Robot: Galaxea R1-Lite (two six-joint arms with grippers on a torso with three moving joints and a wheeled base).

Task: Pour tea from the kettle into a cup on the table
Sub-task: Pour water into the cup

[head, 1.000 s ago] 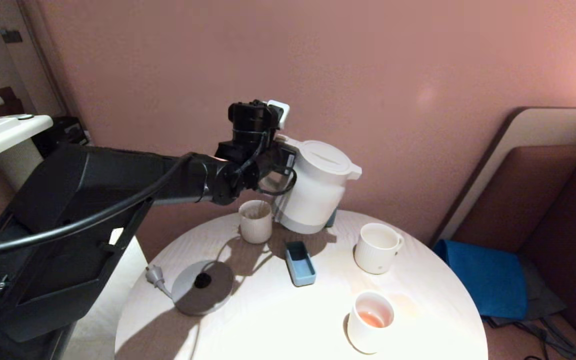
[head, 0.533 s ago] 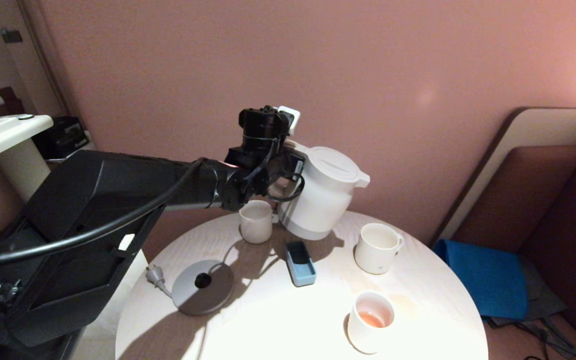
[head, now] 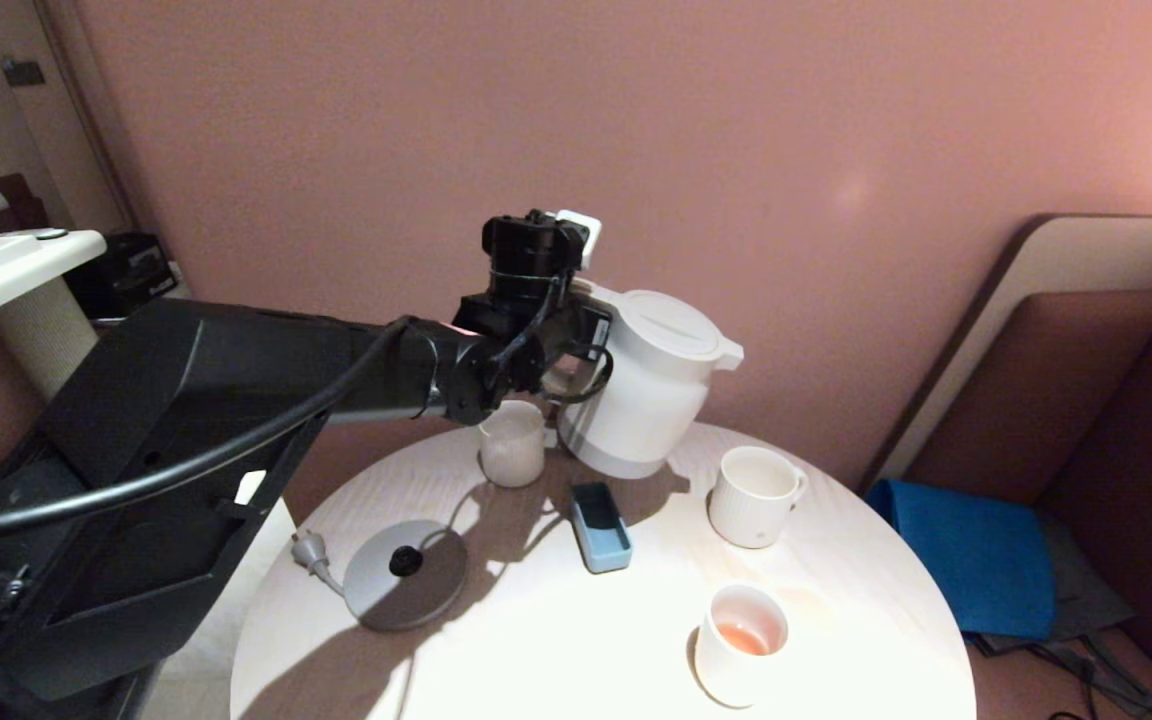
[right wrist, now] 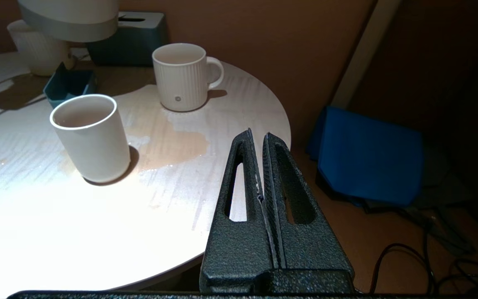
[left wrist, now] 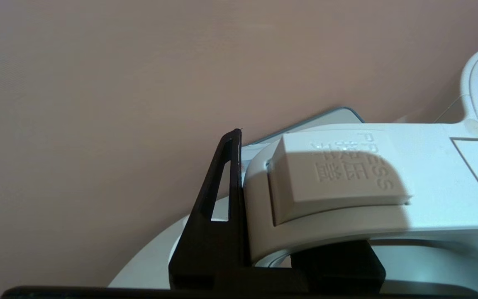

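Observation:
My left gripper [head: 576, 350] is shut on the handle of the cream-white kettle [head: 651, 385] and holds it just above the back of the round table [head: 536, 640]. The kettle leans slightly, with its spout to the right. In the left wrist view one black finger [left wrist: 228, 178] presses the handle [left wrist: 347, 187] beside the PRESS button, and the other finger sits under it. The ribbed cup [head: 754, 495] with a loop handle stands right of the kettle, and I see no liquid in it [right wrist: 183, 77]. Pale orange tea [head: 744, 637] lies in a smooth white cup. My right gripper [right wrist: 257, 137] hangs shut off the table's right edge.
A ribbed tumbler [head: 513, 445] stands just left of and below the kettle. A grey base disc [head: 406, 575] with its plug [head: 311, 550] lies front left. A small blue tray [head: 601, 525] sits mid-table. A wet patch [right wrist: 172, 145] marks the tabletop. A blue bag [head: 976, 565] lies on the bench seat.
My left gripper has carried the kettle a little to the right, away from above the tumbler. The cups and the right gripper have not moved.

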